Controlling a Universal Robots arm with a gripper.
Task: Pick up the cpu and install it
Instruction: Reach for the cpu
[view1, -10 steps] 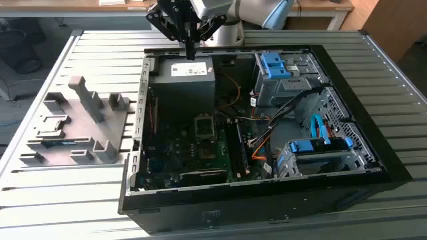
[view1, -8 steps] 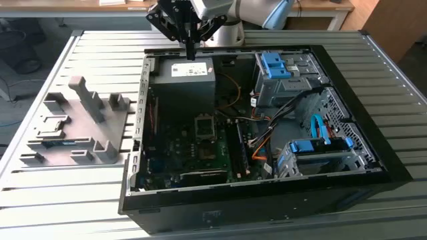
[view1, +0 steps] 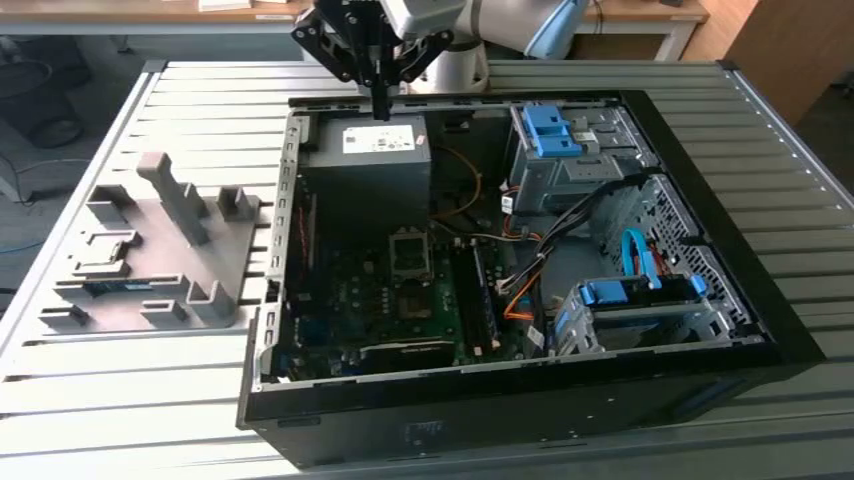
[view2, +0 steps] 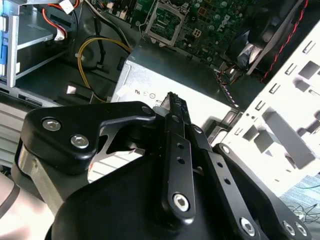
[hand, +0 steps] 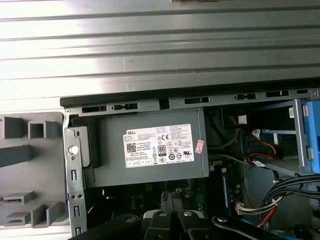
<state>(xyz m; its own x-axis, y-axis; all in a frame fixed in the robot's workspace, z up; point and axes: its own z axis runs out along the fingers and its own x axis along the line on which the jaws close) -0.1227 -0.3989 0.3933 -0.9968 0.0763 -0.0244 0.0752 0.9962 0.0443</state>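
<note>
My gripper (view1: 380, 110) hangs over the back end of the open computer case (view1: 747, 290), just above the grey power supply box with the white label (view1: 367, 160). In the second wrist view the two black fingers (view2: 172, 130) lie pressed together, so the gripper (view2: 171, 96) is shut, and I make out nothing between them. The empty square processor socket (view1: 407, 247) sits on the green board in the middle of the case, also seen past the fingertips (view2: 166, 19). The cpu is in its holder on the grey fixture.
A grey moulded parts fixture (view1: 147, 260) with upright posts lies on the slatted metal table (view1: 200, 90) at the exterior view's left of the case. Blue-handled drive cages (view1: 554, 130) and bundled cables (view1: 534, 250) fill the case's other side.
</note>
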